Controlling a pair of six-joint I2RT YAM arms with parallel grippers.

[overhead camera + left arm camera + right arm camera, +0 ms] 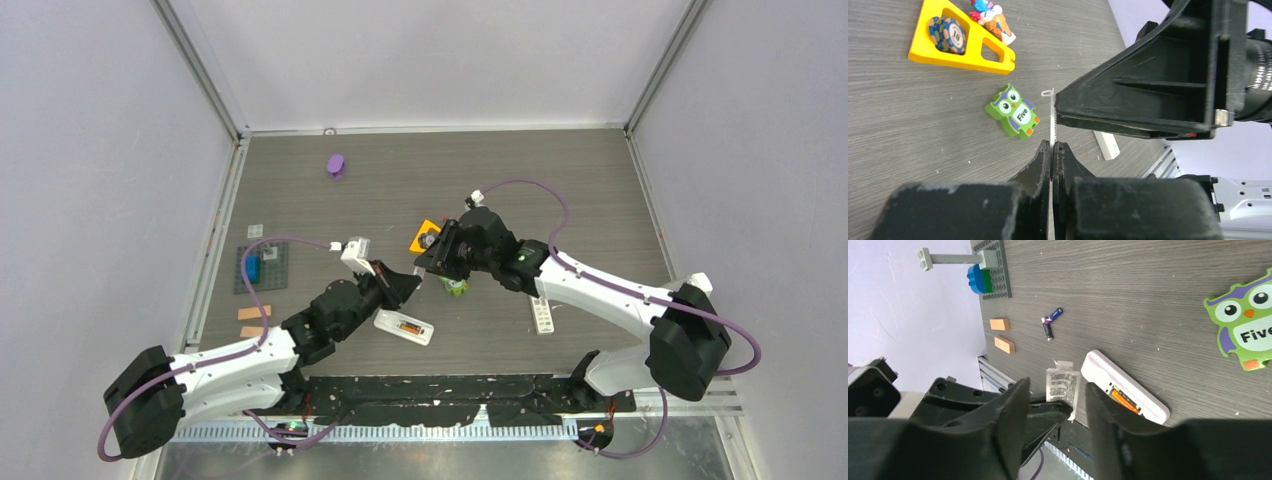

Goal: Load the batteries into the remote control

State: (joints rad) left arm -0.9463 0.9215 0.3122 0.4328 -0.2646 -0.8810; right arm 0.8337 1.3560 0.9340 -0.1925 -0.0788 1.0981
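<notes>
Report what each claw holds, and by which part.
Left claw pinches the thin white printed flat piece by one end. Right claw stands open around it, gripping nothing.

The counter [600, 180] is grey wood-grain laminate, matt and finely streaked. The remote [1108, 374] has a smooth, glossy white plastic shell, and the battery [1124, 398] lying in it has a shiny orange wrap. The thin cover plate [1063, 385] is translucent white plastic with fine embossed lines. The left tool [1052, 146] and right tool [1055, 390] are matt black plastic, grainy, scuffed pale at the edges. The owl piece [1013, 111] looks matt and printed, and the small blocks [999, 324] look like bare wood.
</notes>
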